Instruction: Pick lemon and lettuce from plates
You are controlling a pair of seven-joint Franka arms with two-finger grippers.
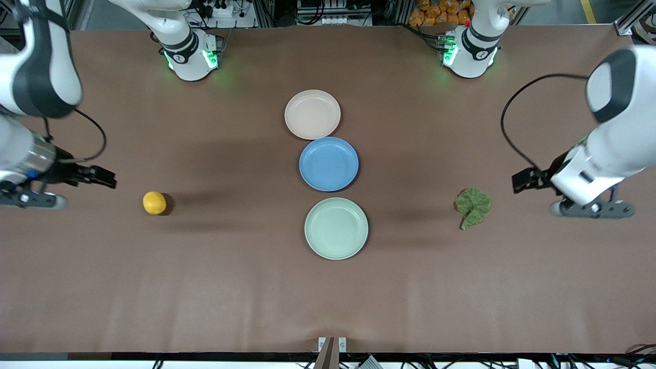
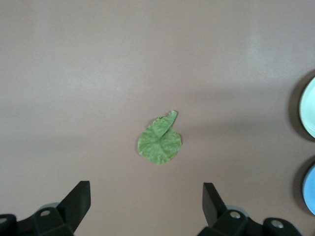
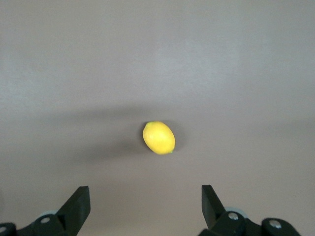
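Observation:
The yellow-orange lemon (image 1: pixel 154 203) lies on the bare table toward the right arm's end, on no plate. It also shows in the right wrist view (image 3: pixel 159 137). The crinkled green lettuce (image 1: pixel 473 207) lies on the bare table toward the left arm's end and shows in the left wrist view (image 2: pixel 160 141). The beige plate (image 1: pixel 312 114) and the mint green plate (image 1: pixel 336 228) are both empty. My right gripper (image 1: pixel 31 199) (image 3: pixel 146 191) is open and empty, up beside the lemon. My left gripper (image 1: pixel 592 208) is open and empty, up beside the lettuce (image 2: pixel 146 189).
An empty blue plate (image 1: pixel 328 163) sits between the beige and mint plates in a line down the table's middle. The edges of the mint plate (image 2: pixel 310 108) and the blue plate (image 2: pixel 310 189) show in the left wrist view. The brown table covering is flat.

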